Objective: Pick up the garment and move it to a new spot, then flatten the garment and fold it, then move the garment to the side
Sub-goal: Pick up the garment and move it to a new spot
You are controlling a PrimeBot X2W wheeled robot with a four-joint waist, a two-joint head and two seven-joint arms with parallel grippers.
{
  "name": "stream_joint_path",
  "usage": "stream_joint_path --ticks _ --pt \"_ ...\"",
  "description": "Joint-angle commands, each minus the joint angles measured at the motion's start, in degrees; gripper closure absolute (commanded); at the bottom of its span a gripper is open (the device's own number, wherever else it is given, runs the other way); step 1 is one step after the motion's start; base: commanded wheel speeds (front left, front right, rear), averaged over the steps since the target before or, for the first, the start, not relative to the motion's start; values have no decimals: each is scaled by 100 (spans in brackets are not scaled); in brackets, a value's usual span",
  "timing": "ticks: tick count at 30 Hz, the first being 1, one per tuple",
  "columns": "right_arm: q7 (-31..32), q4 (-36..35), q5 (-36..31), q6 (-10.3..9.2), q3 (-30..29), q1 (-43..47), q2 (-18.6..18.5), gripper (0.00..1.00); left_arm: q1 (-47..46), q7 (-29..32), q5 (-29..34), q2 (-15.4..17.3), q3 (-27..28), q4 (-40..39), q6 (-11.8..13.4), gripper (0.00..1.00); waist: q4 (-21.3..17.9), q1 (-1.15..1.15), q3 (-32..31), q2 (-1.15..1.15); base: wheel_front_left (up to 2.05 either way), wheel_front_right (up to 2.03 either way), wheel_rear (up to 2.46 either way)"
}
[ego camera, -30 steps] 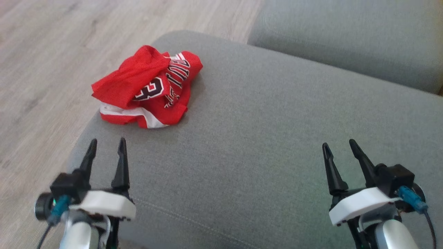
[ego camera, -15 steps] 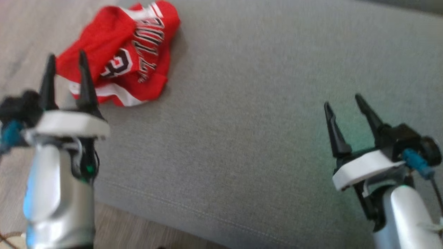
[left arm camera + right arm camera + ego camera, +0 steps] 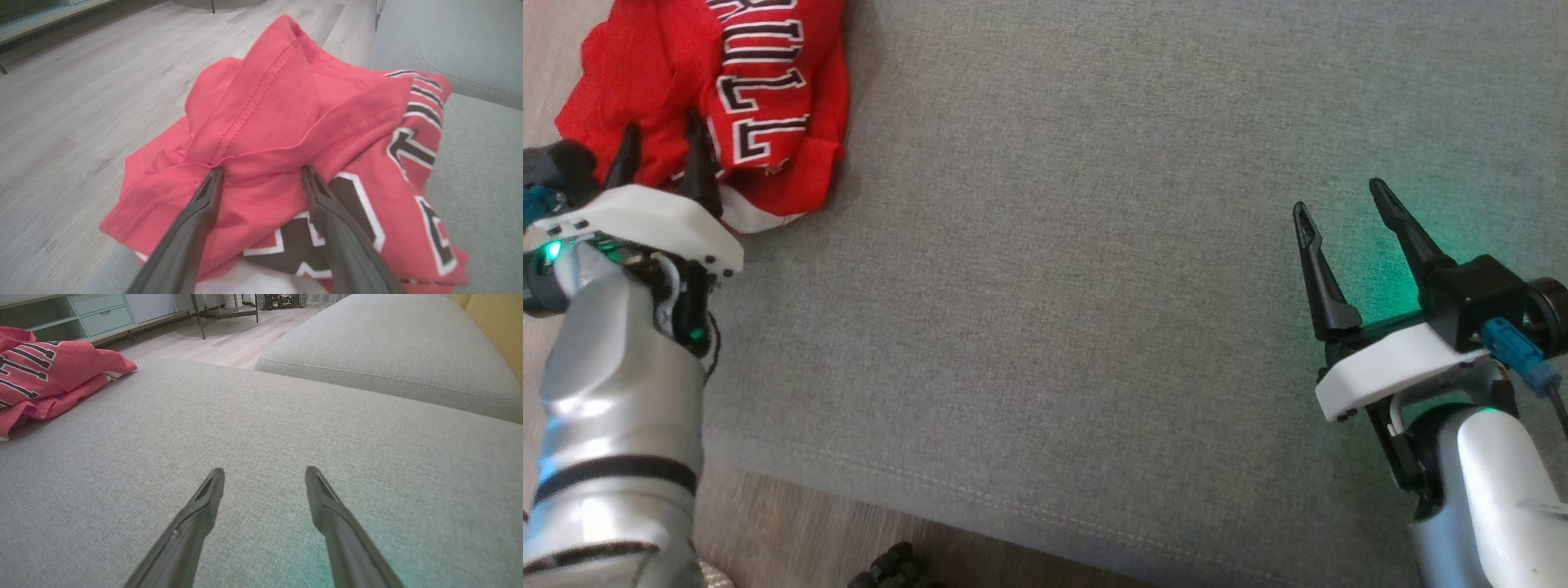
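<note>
The left gripper (image 3: 262,171) stands wide open, its two long dark fingers spread over the crumpled red jersey with black-and-white lettering (image 3: 286,102). In the left wrist view the fingertips reach the hem of a raised fold in the cloth, one tip at each side of it. Whether they press into the fabric or sit just above it cannot be told. No cloth is pinched between the jaws.

The right gripper (image 3: 1338,198) is equally wide open and holds nothing. It hangs over bare fabric, well apart from the jersey, with a green glow on the surface beside it.

The jersey lies bunched at the left edge of the broad grey woven sofa cushion (image 3: 1054,286), right where the cushion meets the pale wood-plank floor (image 3: 81,102). A second grey cushion (image 3: 388,347) lies beyond the first, and a pale green cabinet with drawers (image 3: 102,310) stands against the far wall. The stretch of cushion between the two grippers is flat.
</note>
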Motion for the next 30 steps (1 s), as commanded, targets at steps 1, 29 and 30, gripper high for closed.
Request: stream_joint_path --ticks 1,29,30 --pt "22 -220 7 -4 182 -88 -15 0 -203 -29 39 385 92 44 -10 0 -10 -1 3 0 0 0 0" --pt "-720 455 469 -4 -108 501 358 0 2433 -24 371 73 251 -4971 -40 100 -641 -1 -1892 0 0 0 0" --pt "-732 449 516 -4 -126 548 359 0 2595 3 385 21 190 -5143 -39 100 -687 -1 -1960 0 0 0 0"
